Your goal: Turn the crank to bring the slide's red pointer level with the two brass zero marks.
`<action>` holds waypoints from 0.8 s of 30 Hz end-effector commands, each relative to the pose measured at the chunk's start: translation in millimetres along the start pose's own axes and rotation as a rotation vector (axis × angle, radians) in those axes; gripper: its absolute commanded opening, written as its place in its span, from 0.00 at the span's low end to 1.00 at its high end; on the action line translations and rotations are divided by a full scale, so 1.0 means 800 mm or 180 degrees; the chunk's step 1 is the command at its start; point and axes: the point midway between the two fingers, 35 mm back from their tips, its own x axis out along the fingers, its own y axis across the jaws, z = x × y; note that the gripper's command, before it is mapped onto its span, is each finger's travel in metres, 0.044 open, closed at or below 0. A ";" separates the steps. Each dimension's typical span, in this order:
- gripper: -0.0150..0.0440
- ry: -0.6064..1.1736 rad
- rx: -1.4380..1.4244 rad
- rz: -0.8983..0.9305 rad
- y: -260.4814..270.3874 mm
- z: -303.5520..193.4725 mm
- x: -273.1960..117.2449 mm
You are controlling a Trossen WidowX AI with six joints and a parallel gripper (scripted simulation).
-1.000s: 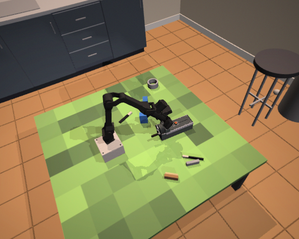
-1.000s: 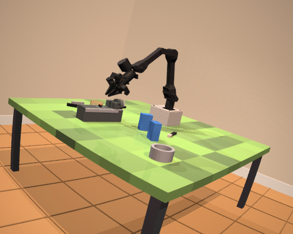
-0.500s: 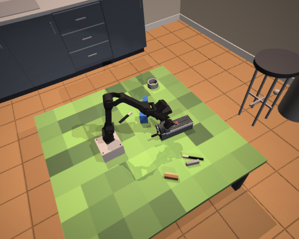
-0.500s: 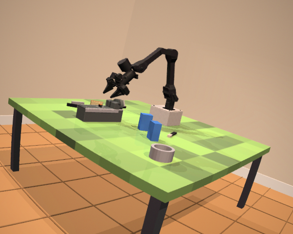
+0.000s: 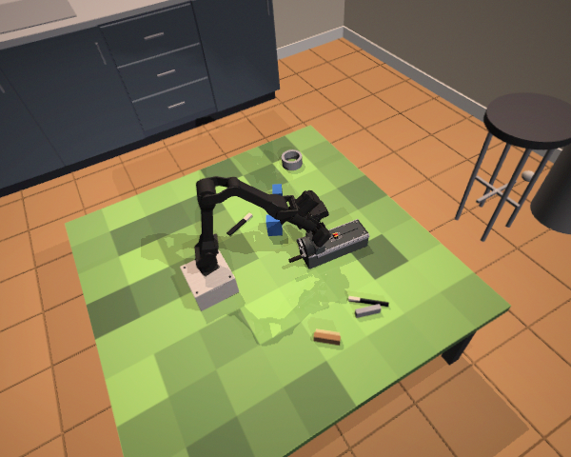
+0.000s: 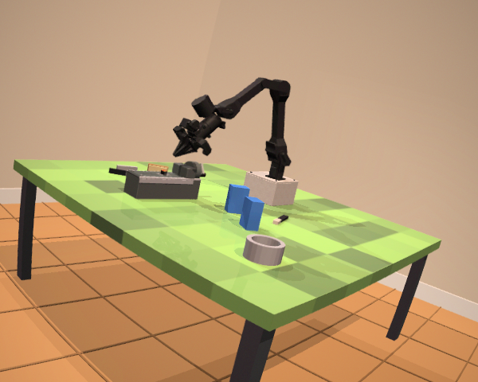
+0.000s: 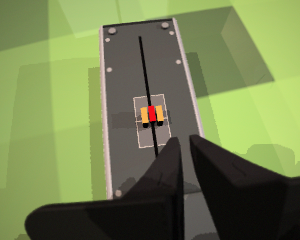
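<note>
The dark grey machine point(image 5: 347, 247) point(image 6: 165, 190) point(image 7: 125, 75) has a slotted top. The slide's red pointer point(image 7: 152, 113) sits between the left brass mark point(image 7: 144, 115) and the right brass mark point(image 7: 160, 114). In the wrist view it looks about level with them; a tiny offset cannot be ruled out. The black crank handle point(image 5: 294, 259) sticks out from the machine's end facing the arm base. My gripper point(image 6: 175, 154) point(image 7: 183, 143) is shut and empty, with a narrow gap between the tips. It hangs above the machine's crank end, not touching the handle.
Two blue blocks point(image 5: 274, 226) point(image 6: 252, 213) and a black-and-white stick point(image 5: 239, 224) point(image 6: 280, 219) lie between arm base and grey ring point(image 5: 291, 160) point(image 6: 264, 250). An orange block point(image 5: 326, 336), a grey bar point(image 5: 367, 310) and another stick point(image 5: 374, 302) lie on the machine's other side.
</note>
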 end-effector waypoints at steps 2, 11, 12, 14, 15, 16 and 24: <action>0.25 0.0000 0.0000 0.0001 0.000 0.000 0.000; 0.25 0.0000 0.0001 0.0002 0.000 0.000 0.000; 0.25 0.0000 0.0001 0.0002 0.000 0.000 0.000; 0.25 0.0000 0.0001 0.0002 0.000 0.000 0.000; 0.25 0.0000 0.0001 0.0002 0.000 0.000 0.000; 0.25 0.0000 0.0001 0.0002 0.000 0.000 0.000; 0.61 0.0000 0.0001 0.0002 0.000 0.000 0.000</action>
